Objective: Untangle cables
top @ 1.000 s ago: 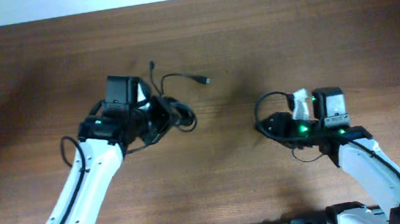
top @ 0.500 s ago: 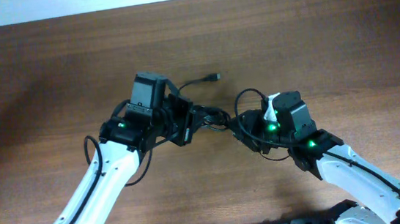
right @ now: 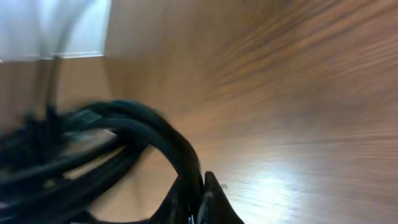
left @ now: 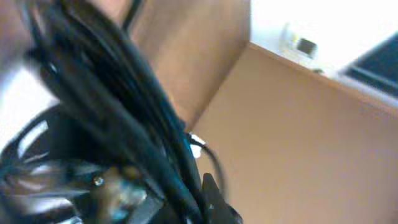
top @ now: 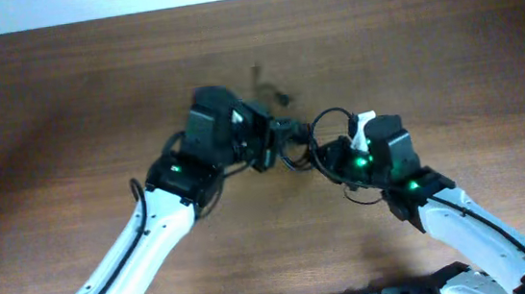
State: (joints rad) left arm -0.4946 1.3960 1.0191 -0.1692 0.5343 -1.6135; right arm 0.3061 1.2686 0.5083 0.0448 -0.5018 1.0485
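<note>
Overhead, black cables (top: 287,127) bunch between left arm (top: 150,230) and right arm (top: 463,226).

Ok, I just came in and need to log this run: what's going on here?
Two robot arms are working on a tangle of black cables over the wooden table. The left tool and right tool sit close together near the middle, each apparently gripping part of the bundle, which is bunched between them. The wrist views are blurred, and the cables are not yet separated.

Table (top: 37,111): bare wood left, right and rear. Centre blocked: cables (top: 292,130) bunched between left gripper (top: 267,148) and right gripper (top: 333,156).
</note>
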